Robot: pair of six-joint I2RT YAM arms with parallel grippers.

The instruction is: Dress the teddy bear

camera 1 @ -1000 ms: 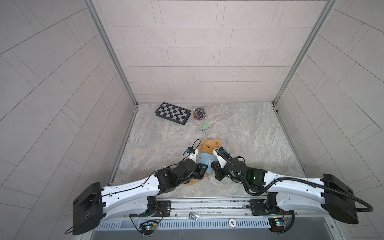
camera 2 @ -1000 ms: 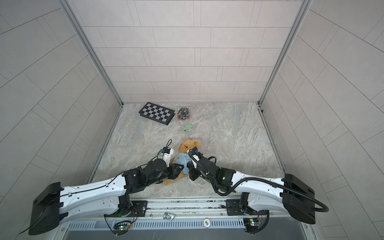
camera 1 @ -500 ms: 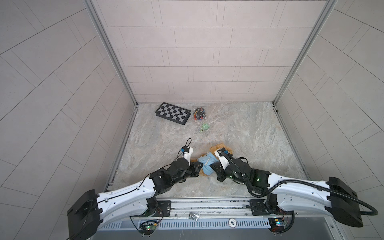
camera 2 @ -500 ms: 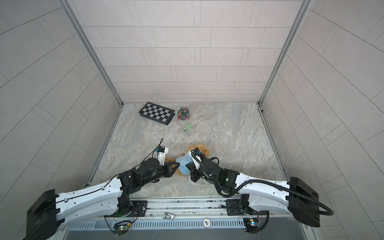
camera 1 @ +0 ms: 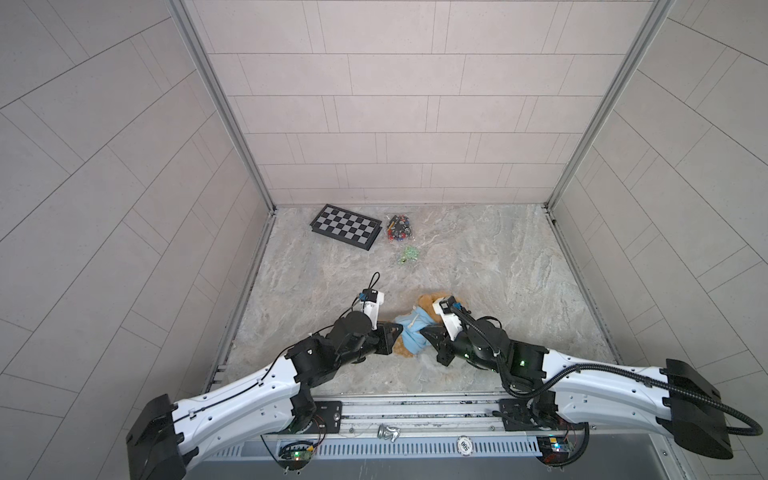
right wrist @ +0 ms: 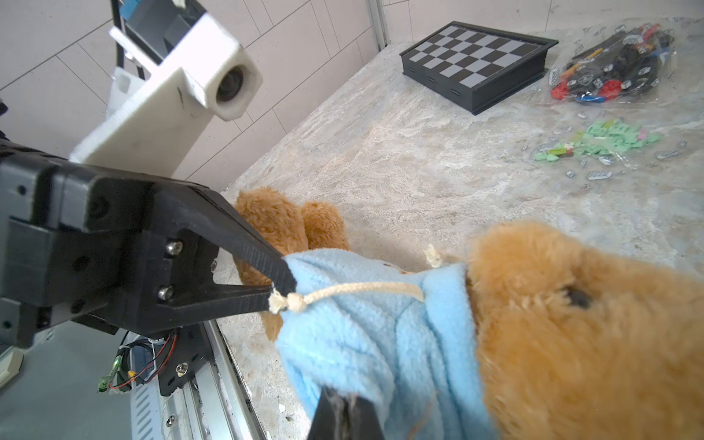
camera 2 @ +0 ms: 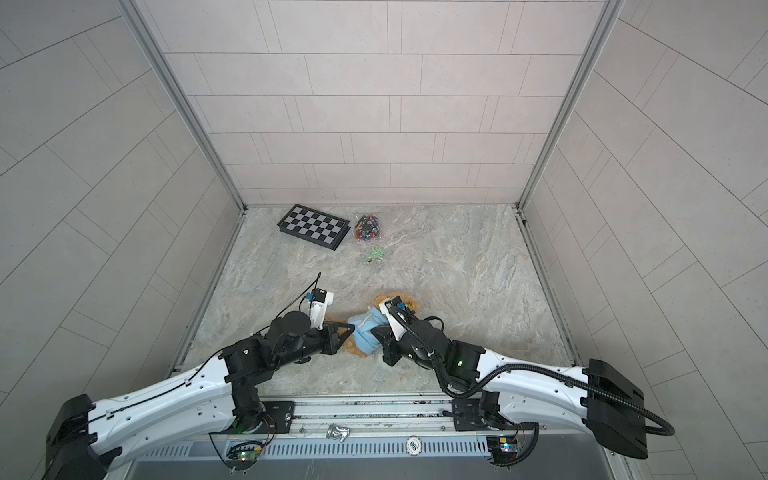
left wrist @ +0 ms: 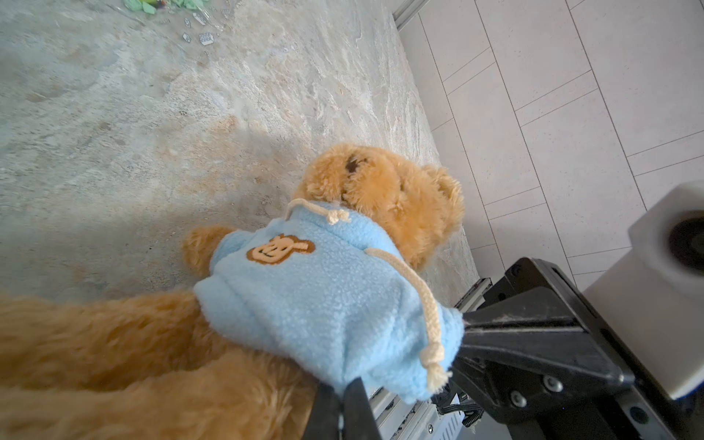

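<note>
In both top views the teddy bear (camera 1: 429,300) was seen near the front edge of the table (camera 1: 519,270), with open marble left behind it. In the left wrist view its hoodie (left wrist: 324,304) was pinched by the right gripper (left wrist: 461,329); in the right wrist view, by the left gripper (right wrist: 284,291). The bear had been drawn slightly frontward since a second before.

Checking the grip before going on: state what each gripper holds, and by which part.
Both are shut on the light blue hoodie, not the teddy bear: left gripper on its edge beside the drawstring knot, right gripper on the opposite edge.
</note>
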